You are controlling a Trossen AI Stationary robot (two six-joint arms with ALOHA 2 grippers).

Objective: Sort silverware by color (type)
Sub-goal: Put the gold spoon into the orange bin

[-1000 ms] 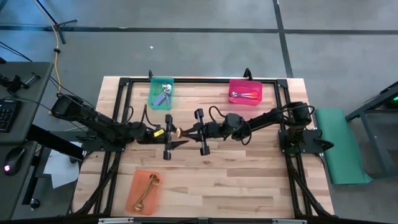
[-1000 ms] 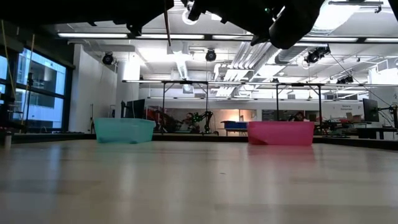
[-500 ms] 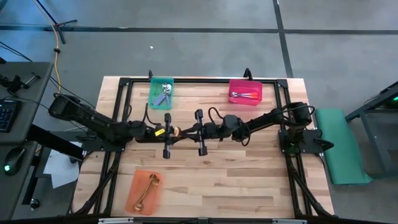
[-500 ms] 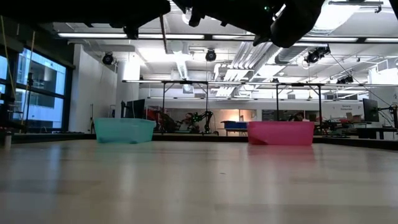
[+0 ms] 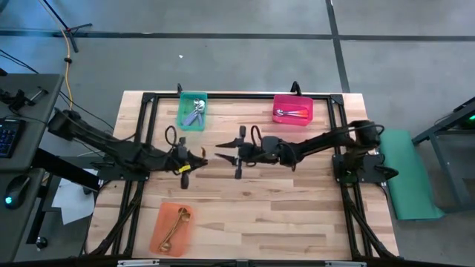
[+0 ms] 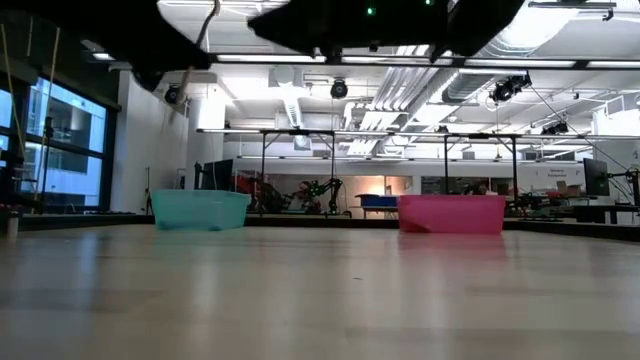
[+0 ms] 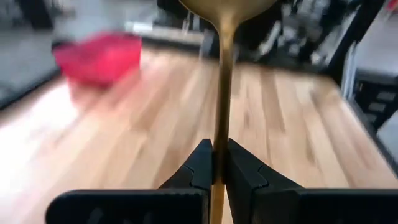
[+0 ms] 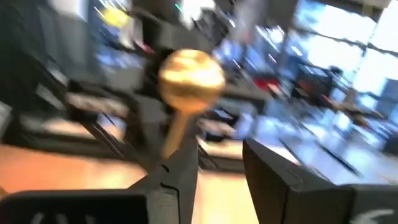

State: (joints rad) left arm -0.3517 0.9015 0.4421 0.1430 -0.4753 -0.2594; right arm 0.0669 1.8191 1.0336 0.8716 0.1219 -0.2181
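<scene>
A gold spoon (image 7: 222, 93) is up in the air over the table's middle, with my left gripper (image 5: 200, 157) shut on it. Its bowl (image 8: 189, 78) also shows ahead in the right wrist view. My right gripper (image 5: 220, 155) stands just to the right of the spoon, facing the left one, open and holding nothing. Lavender-handled spoons lie in the teal bin (image 5: 193, 110). Orange-handled ones lie in the pink bin (image 5: 292, 109). A gold spoon (image 5: 175, 225) lies in the orange bin (image 5: 160, 236). My left gripper pinches the gold spoon's handle (image 7: 218, 163) between its two fingers. The spoon stands upright across the fingers and the bowl (image 7: 227, 7) sticks out well above them. The fingers come about level from the table's left. The spoon is lifted clear of the table.
The teal bin (image 6: 200, 210) and the pink bin (image 6: 452, 214) stand at the table's far edge, and the orange bin is near the front left. A black frame (image 5: 241, 96) runs round the wooden tabletop. The room beyond holds other tables and gear.
The two grippers met over the table's middle with the gold spoon between them. My left gripper has drawn back toward the table's left edge, turning as it went, and the spoon has gone with it, clear of my right gripper's fingers.
</scene>
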